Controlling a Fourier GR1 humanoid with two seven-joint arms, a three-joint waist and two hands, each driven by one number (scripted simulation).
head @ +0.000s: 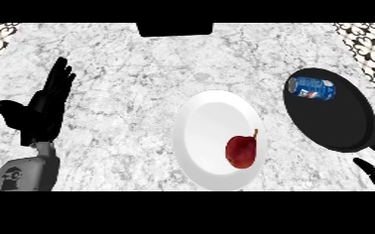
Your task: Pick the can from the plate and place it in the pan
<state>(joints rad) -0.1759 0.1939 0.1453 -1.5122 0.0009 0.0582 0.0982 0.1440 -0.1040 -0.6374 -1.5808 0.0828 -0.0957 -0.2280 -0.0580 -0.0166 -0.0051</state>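
A blue can (312,88) lies on its side in the upper part of the black pan (330,124) at the right. A white plate (209,129) sits mid-counter with a red pear (242,151) on its lower right part. My left hand (45,104) rests open at the left edge, fingers up. Only a black tip of my right hand (365,169) shows at the lower right edge, below the pan and apart from the can.
A dark rectangular object (174,29) sits at the counter's far edge, top centre. Patterned surfaces show at the upper left corner (7,32) and upper right corner (359,37). The counter is white marble.
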